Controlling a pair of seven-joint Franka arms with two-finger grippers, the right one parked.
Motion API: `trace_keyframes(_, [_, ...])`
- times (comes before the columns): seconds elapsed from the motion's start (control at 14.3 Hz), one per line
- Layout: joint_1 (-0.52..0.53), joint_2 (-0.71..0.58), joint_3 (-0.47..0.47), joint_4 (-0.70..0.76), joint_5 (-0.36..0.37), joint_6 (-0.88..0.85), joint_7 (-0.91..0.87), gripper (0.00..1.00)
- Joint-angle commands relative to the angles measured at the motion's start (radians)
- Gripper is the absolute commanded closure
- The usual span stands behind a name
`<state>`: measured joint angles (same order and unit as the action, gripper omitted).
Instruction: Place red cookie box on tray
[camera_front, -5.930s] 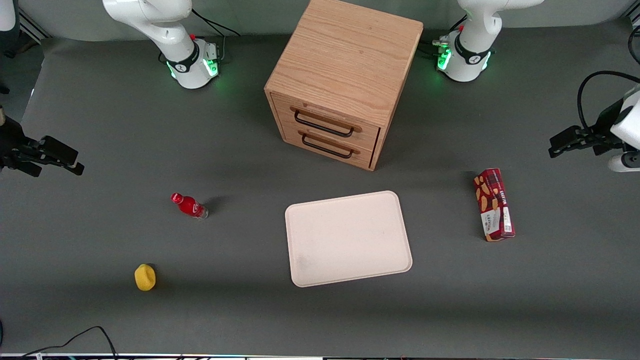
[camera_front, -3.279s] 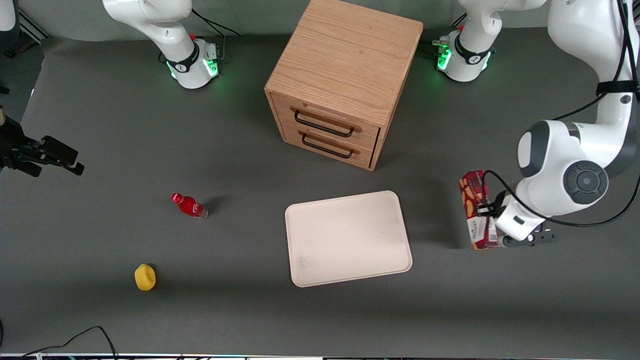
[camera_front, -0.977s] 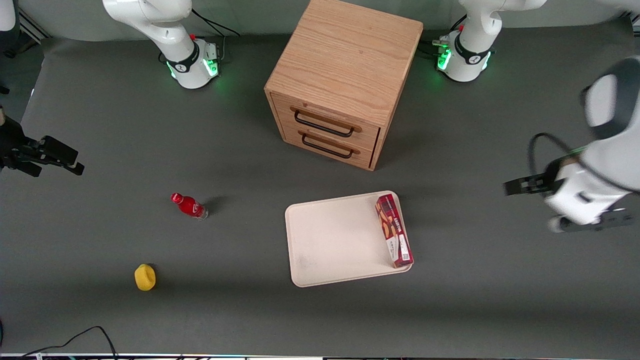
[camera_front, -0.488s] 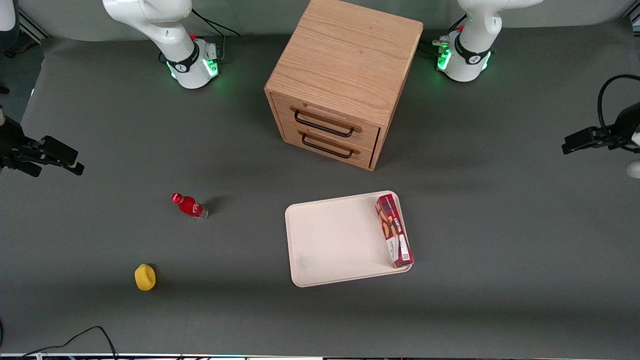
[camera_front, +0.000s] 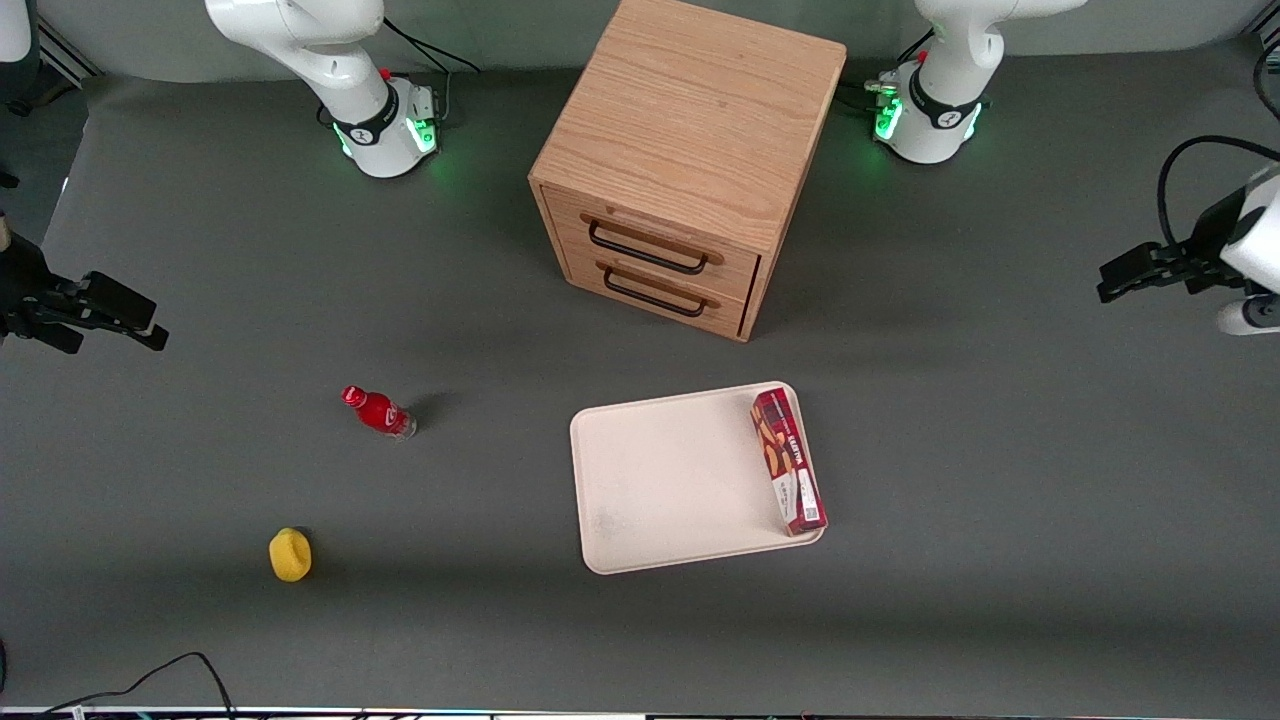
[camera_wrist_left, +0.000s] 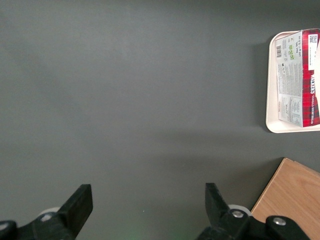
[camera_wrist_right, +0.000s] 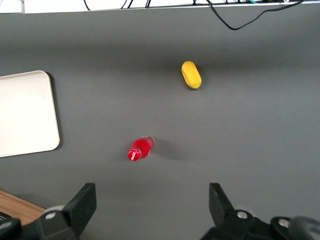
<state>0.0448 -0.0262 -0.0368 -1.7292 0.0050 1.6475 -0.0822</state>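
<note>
The red cookie box (camera_front: 789, 462) lies flat along the tray (camera_front: 670, 480) edge nearest the working arm, cropped in the wrist view. The empty gripper (camera_wrist_left: 147, 210), fingers wide, hangs over bare desk (camera_front: 1000, 560), half out of frame.

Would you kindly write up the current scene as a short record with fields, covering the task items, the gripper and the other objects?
red cookie box: lying flat on the tray, along the edge toward the working arm's end
tray: on the table, in front of the wooden drawer cabinet
gripper: fingers open, holding nothing, over bare table toward the working arm's end, apart from the box
red bottle: on the table toward the parked arm's end
yellow object: nearer the front camera than the bottle
task status: box rests on tray
</note>
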Motion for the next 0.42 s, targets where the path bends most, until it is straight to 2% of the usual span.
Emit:
trace_keyframes(0.0, [-0.013, 0.02, 0.006, 0.029, -0.002, -0.007, -0.016, 0.0])
trace_keyframes(0.35, [-0.016, 0.043, 0.006, 0.06, -0.008, -0.035, -0.018, 0.0])
